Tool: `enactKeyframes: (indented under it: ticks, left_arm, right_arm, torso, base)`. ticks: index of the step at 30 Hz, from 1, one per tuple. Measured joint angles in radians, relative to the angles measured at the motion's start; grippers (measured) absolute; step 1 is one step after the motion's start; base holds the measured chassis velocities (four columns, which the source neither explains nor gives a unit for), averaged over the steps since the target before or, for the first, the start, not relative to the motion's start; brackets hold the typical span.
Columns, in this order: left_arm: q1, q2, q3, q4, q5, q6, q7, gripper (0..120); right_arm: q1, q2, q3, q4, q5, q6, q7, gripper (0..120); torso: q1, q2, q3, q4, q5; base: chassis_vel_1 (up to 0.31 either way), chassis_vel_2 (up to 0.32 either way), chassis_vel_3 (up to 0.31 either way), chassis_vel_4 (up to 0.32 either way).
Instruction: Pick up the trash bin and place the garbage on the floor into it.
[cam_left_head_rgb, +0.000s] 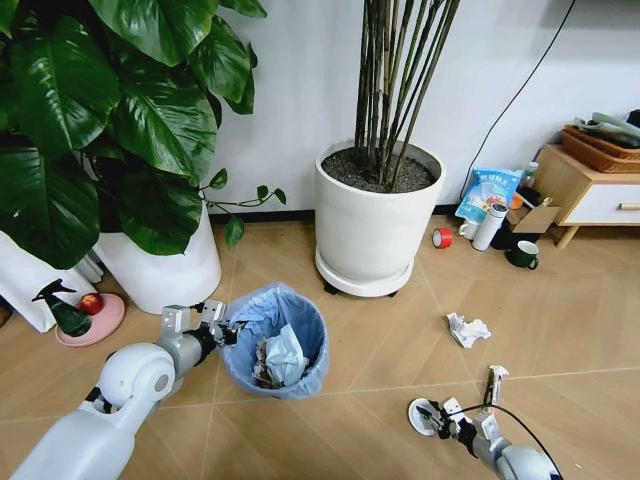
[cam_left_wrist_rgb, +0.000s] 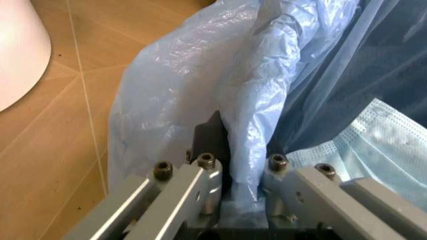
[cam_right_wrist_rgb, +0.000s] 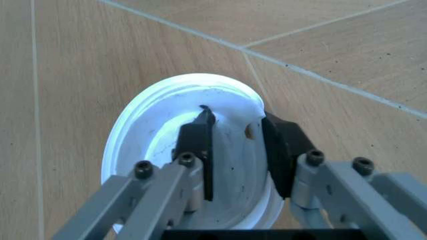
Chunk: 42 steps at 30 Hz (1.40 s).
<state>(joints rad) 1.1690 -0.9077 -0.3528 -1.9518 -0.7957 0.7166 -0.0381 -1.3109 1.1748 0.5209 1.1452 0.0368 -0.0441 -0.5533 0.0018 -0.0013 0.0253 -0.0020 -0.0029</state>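
Observation:
The trash bin (cam_left_head_rgb: 278, 345), lined with a crinkly light-blue bag, sits low over the floor (cam_left_head_rgb: 380, 340) in front of me with paper and a face mask (cam_left_wrist_rgb: 373, 142) inside. My left gripper (cam_left_head_rgb: 228, 330) is shut on its near-left rim; in the left wrist view the gripper (cam_left_wrist_rgb: 243, 150) has one finger outside the bag (cam_left_wrist_rgb: 173, 95) and one inside. At the lower right my right gripper (cam_left_head_rgb: 437, 413) is closing on a white round lid (cam_left_head_rgb: 420, 416), a piece of garbage. The right wrist view has the gripper's fingers still apart around the lid's (cam_right_wrist_rgb: 160, 125) edge. Crumpled white paper (cam_left_head_rgb: 467, 329) lies further right.
Two large white plant pots (cam_left_head_rgb: 375, 225) (cam_left_head_rgb: 165, 265) stand behind the bin. A green spray bottle (cam_left_head_rgb: 62, 310) and pink dish sit at far left. A red tape roll (cam_left_head_rgb: 442, 237), white bottle (cam_left_head_rgb: 489, 226), dark mug (cam_left_head_rgb: 523, 256) and low wooden cabinet (cam_left_head_rgb: 590, 190) crowd the back right.

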Motion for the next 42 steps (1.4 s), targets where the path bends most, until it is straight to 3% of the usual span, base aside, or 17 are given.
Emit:
enactKeyframes:
  ticks: [6,18,23,24,25,27,36,42]
  left_arm:
    - [0.003,0.001,-0.002,-0.002,0.001,-0.001,0.002,2]
    - [0.010,0.007,-0.011,-0.008,0.002,-0.005,0.008,2]
    - [0.011,0.011,-0.011,-0.009,0.002,-0.005,0.009,2]
    - [0.010,0.014,-0.011,-0.009,0.002,-0.005,0.011,2]
    - [0.007,0.015,-0.011,-0.008,0.002,-0.006,0.012,2]
    - [0.006,0.015,-0.010,-0.007,0.002,-0.006,0.013,2]
    - [0.003,0.014,-0.005,-0.004,0.002,-0.006,0.019,2]
    - [-0.005,0.026,-0.007,0.012,0.002,-0.007,0.032,2]
  right_arm:
    - [-0.006,0.009,0.002,0.007,-0.001,0.000,0.003,10]
    - [-0.016,0.030,0.009,0.035,-0.002,-0.008,0.016,8]
    - [-0.023,0.034,0.026,0.085,0.018,-0.025,0.023,6]
    - [-0.021,0.025,0.033,0.124,0.045,-0.028,0.029,0]
    - [-0.016,0.011,0.041,0.159,0.069,-0.034,0.037,0]
    - [-0.013,0.001,0.044,0.181,0.084,-0.039,0.041,0]
    - [-0.007,-0.063,0.038,0.302,0.156,-0.069,0.061,0]
    - [0.016,-0.127,0.029,0.460,0.237,-0.100,0.093,0]
  torso:
    - [0.000,0.000,0.000,-0.0002,-0.0001]
    - [0.000,0.000,0.000,-0.0005,-0.0004]
    - [0.001,-0.001,0.001,0.0002,0.0031]
    - [0.001,-0.001,0.001,0.0003,0.0037]
    - [0.001,-0.001,0.001,0.0005,0.0008]
    - [0.001,-0.001,0.001,0.0004,0.0003]
    - [0.000,-0.001,0.000,-0.0001,0.0007]
    - [0.000,0.000,0.000,-0.0002,-0.0003]
  base:
    - [0.000,0.000,0.000,0.000]
    - [0.000,0.000,0.000,0.000]
    - [0.000,0.000,0.000,0.000]
    - [0.000,0.000,0.000,0.000]
    - [0.000,0.000,0.000,0.000]
    - [0.000,0.000,0.000,0.000]
    - [0.000,0.000,0.000,0.000]
    - [0.000,0.000,0.000,0.000]
